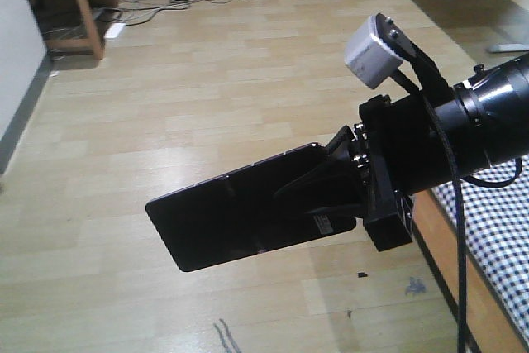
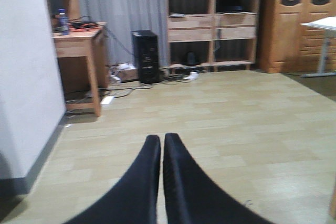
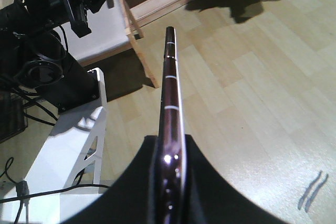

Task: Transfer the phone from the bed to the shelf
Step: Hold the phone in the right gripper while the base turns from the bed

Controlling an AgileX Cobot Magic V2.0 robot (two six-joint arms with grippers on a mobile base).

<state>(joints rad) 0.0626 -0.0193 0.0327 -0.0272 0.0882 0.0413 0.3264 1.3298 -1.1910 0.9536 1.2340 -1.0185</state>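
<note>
- Two right fingers (image 3: 131, 190) clamp the phone (image 1: 240, 212) by one short end; most of it sticks out past the right gripper (image 1: 326, 181), screen dark.
- Phone is in the air over the wood floor (image 1: 207, 80), off the bed (image 1: 496, 221), which sits just beside the right arm.
- Left gripper (image 2: 161, 142): fingers narrow, nearly touching, nothing between.
- Far wall: wooden surface (image 2: 79, 38), black PC tower (image 2: 146, 56), wooden shelving unit (image 2: 212, 19).

Glossy phone (image 1: 223, 217), matt black fingers (image 3: 131, 192), smooth wood-look floor (image 1: 207, 80).
</note>
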